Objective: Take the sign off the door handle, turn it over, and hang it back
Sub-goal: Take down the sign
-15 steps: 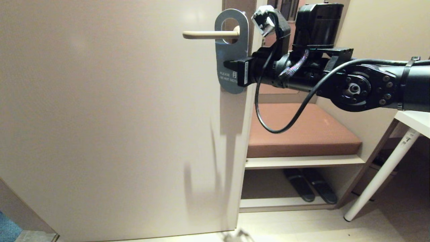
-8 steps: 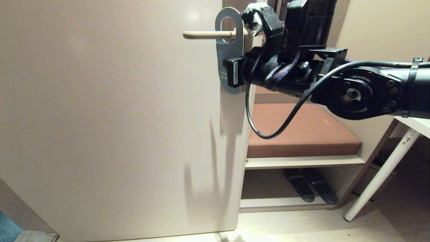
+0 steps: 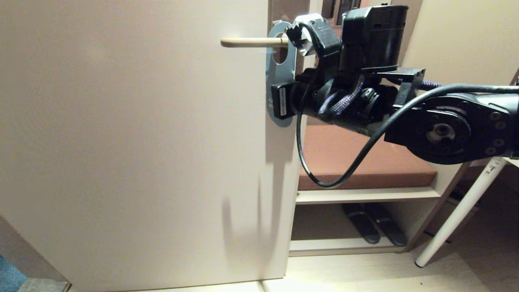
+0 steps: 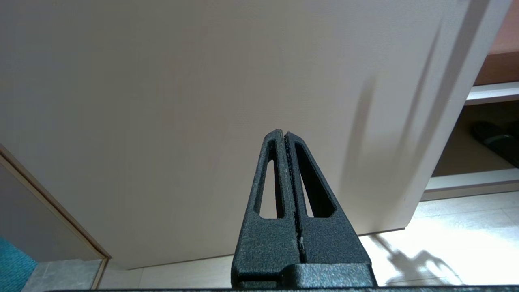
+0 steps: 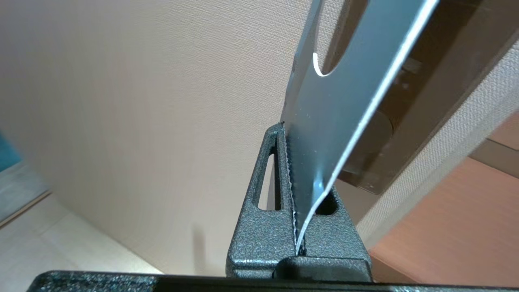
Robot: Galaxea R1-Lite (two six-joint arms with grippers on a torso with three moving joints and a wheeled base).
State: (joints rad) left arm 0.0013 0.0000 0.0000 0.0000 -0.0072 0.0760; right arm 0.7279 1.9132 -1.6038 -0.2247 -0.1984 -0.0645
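Blue-grey sign point(image 3: 279, 77) hangs long axis vertical, its hole around the door handle point(image 3: 251, 41); the right tool point(image 3: 279, 100) pinches its lower part from the right. Left tool point(image 4: 286, 140), closed and empty, is parked low near the door point(image 3: 134, 134).

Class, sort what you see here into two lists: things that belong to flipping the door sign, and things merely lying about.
Belongs to the job:
- sign, threaded on the handle
- door handle
- right gripper, jaws shut on the sign's lower end

Just lying about:
- brown bench cushion
- dark slippers under the shelf
- white table leg
- left gripper, parked low by the door
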